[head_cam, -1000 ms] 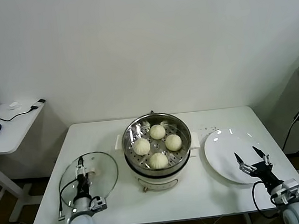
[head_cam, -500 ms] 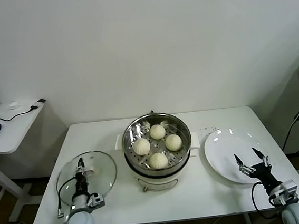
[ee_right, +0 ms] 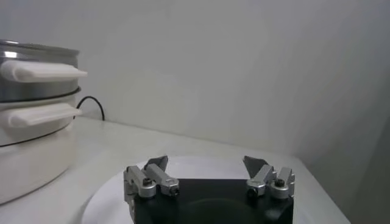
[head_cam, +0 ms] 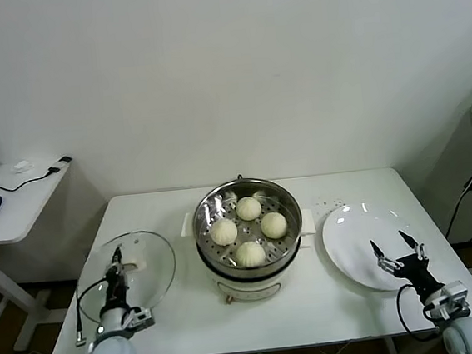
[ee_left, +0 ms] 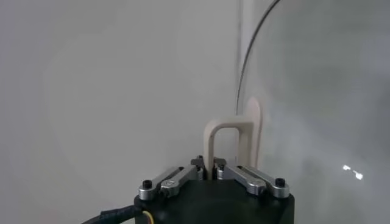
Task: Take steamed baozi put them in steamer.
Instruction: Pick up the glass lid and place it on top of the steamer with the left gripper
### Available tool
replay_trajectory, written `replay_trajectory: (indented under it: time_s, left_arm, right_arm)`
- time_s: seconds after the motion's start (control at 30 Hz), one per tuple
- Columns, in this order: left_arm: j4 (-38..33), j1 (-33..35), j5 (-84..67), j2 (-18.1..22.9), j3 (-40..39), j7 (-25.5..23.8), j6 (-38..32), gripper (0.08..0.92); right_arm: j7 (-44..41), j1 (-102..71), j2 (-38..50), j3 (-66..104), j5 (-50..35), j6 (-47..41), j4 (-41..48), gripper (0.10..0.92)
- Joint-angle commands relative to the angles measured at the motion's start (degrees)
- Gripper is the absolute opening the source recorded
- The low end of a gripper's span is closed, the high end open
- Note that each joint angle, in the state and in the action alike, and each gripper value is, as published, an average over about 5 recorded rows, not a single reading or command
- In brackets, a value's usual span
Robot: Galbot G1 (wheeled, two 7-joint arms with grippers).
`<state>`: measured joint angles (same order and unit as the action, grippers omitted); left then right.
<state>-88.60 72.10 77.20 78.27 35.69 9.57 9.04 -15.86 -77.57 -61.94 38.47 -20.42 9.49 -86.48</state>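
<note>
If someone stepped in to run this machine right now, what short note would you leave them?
Left gripper: shut on the glass lid's handle, lid at the table's left side.
Right gripper: open, holding nothing, over the white plate.
All four steamed baozi sit in the steamer; the plate has none.
Loading looks done. Probably left: set the lid on the steamer.

Four baozi (head_cam: 248, 226) are pale cream-white, with pleated tops. They sit in the steamer (head_cam: 246, 199) — shiny silver metal, with a tray dotted with little holes, on a cream-white base. The plate (head_cam: 351, 241) is plain white. The table (head_cam: 332, 302) is white too. The lid (head_cam: 149, 269) is clear glass with a cream handle — the grippers are black and silver.
</note>
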Motion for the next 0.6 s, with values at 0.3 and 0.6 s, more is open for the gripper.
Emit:
replay_trajectory:
  time_s: [0.3, 0.6]
  left_arm:
    - [-36.6, 13.0, -10.1, -15.1, 0.7, -8.8, 11.9, 0.154]
    - [-38.8, -1.0, -8.3, -26.1, -20.5, -18.3, 30.0, 0.154]
  right_arm:
    - [0.2, 4.1, 1.3, -0.9, 0.3, 0.2, 3.2, 0.823]
    - [1.2, 9.2, 2.0, -4.0, 1.6, 0.1, 6.6, 0.823]
